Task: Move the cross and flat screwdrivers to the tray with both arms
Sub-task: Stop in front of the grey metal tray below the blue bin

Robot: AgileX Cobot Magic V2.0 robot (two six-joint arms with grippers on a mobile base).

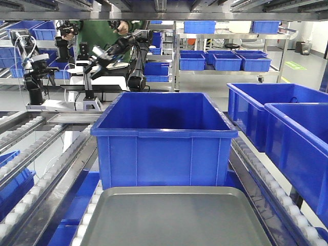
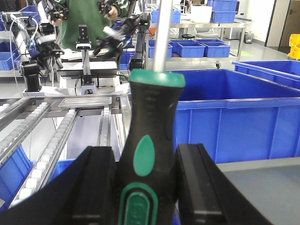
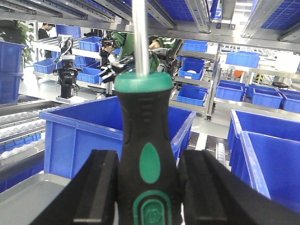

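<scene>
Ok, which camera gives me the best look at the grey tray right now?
The exterior front view: the tray fills the bottom of the picture, in front of the blue bin. The left wrist view shows only a grey strip at lower right, the right wrist view only a corner at lower left.

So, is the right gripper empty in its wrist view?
No, the right gripper is shut on a screwdriver, with the black-and-green handle clamped between its jaws.

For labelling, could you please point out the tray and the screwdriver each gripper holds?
tray (image 1: 174, 221): front view, bare floor.
left screwdriver (image 2: 151, 119): left wrist view, handle.
right screwdriver (image 3: 146, 123): right wrist view, handle.
</scene>
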